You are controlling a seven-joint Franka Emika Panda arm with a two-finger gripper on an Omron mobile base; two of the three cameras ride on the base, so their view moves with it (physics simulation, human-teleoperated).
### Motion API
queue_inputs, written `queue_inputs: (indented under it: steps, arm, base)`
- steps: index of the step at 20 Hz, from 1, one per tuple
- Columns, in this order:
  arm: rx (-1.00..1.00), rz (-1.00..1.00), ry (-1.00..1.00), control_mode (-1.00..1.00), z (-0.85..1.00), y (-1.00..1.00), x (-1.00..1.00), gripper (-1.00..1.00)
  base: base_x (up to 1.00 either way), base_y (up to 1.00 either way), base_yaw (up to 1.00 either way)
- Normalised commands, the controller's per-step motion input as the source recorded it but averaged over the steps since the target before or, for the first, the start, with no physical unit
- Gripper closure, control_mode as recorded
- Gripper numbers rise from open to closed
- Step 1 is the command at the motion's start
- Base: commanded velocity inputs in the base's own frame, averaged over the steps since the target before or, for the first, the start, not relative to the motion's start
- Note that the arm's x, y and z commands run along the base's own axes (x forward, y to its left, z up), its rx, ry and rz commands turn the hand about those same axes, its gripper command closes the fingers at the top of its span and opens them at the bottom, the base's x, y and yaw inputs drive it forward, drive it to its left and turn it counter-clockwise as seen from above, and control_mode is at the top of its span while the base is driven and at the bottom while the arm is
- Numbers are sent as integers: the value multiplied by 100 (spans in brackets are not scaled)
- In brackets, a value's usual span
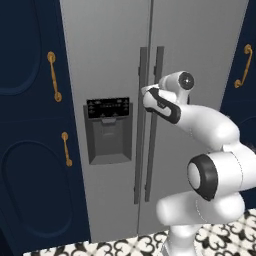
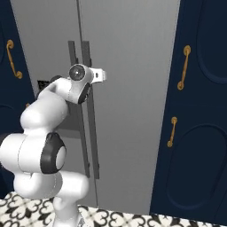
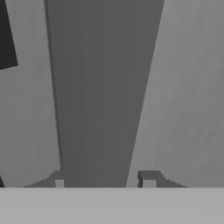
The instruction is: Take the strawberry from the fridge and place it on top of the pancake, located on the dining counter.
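The grey two-door fridge (image 1: 200,50) (image 2: 133,66) stands closed, with its black dispenser panel (image 1: 108,107) on the left door. My gripper (image 1: 146,91) (image 2: 103,73) is pressed up to the dark vertical bar handles (image 1: 159,150) at the door seam. In the hand view one handle bar (image 3: 100,87) runs between my fingertips (image 3: 148,178), which stand open around it, so my gripper (image 3: 104,179) is not yet shut on it. The strawberry is hidden behind the closed doors. The pancake and the dining counter are out of view.
Navy cabinets with gold handles (image 1: 54,76) (image 2: 184,66) flank the fridge on both sides. Patterned black-and-white floor tiles (image 1: 130,246) lie in front of it. My own arm's elbow (image 1: 210,175) bulks between the base and the doors.
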Motion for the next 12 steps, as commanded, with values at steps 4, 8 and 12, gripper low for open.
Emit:
queue_inputs:
  steps: [4, 8, 12]
  arm:
    - [0, -5, 19, -100, -1, -33, -62, 100]
    - [0, 0, 1, -100, -31, -92, -100, 100]
    - [0, 0, 0, -100, -28, -100, -100, 100]
  base:
    - [0, 0, 0]
    - [0, 0, 0]
    - [0, 0, 0]
